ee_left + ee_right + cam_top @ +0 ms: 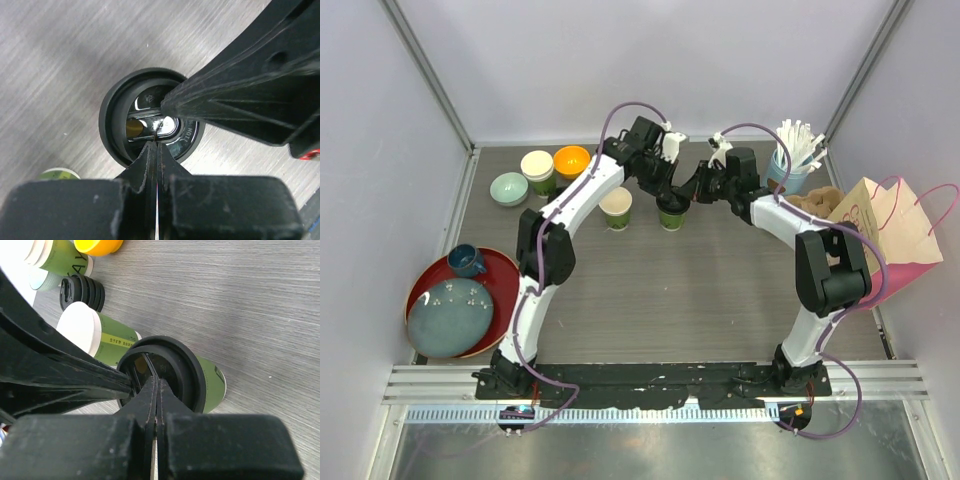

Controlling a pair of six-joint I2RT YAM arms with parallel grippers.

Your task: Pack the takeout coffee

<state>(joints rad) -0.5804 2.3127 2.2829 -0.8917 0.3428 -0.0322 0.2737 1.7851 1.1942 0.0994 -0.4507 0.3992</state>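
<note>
Two claws meet over the lidded green cup (671, 216) at the back middle of the table (700, 300) in the top view: left claw (665, 188) and right claw (694, 190). The open cup (616, 208) stands just left of it, unlidded. Left wrist: left claw (157, 136) clenched, fingers pressed together, tips on the black lid (116, 120). Right wrist: right claw (155, 382) clenched too, tips at the black lid (185, 367). The open cup (87, 332) sits close beside, with spare lids (82, 290) stacked behind.
</note>
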